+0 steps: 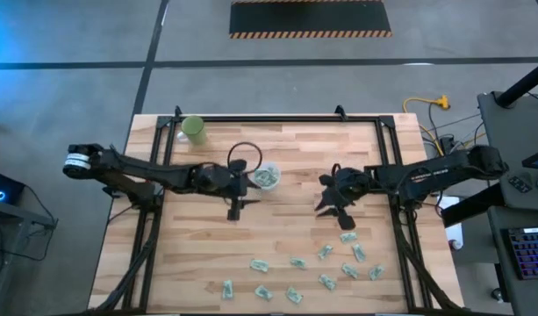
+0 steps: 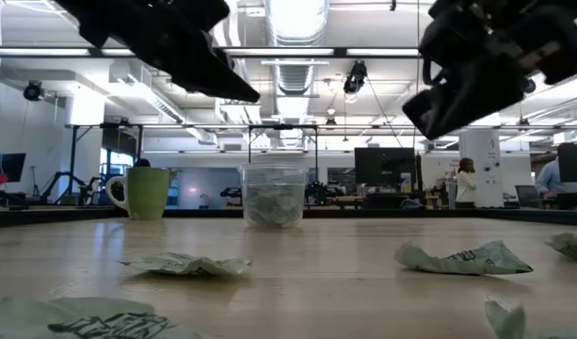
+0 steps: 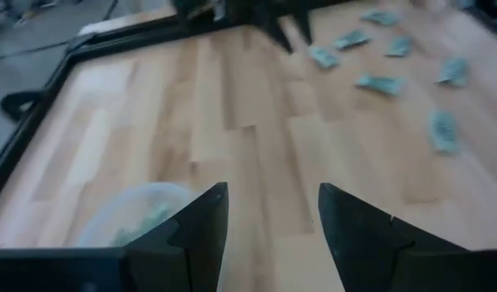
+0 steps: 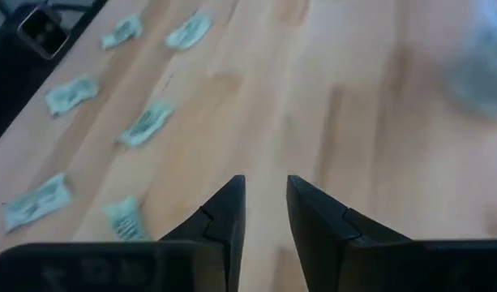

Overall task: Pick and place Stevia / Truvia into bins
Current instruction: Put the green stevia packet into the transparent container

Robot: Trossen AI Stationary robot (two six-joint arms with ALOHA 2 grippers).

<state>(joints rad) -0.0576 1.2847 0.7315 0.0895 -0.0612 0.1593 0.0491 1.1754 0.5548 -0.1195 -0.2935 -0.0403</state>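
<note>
Two claws hung above the tabletop (image 1: 277, 158): the left claw (image 3: 272, 212), partly open and empty, hovered just beside the clear cup (image 1: 267, 177), which already held packets. The right claw (image 4: 266, 203), partly parted with nothing between its fingers, hung near the loose Stevia packets (image 1: 349, 239), so it seemingly needed to descend and pinch one.
</note>
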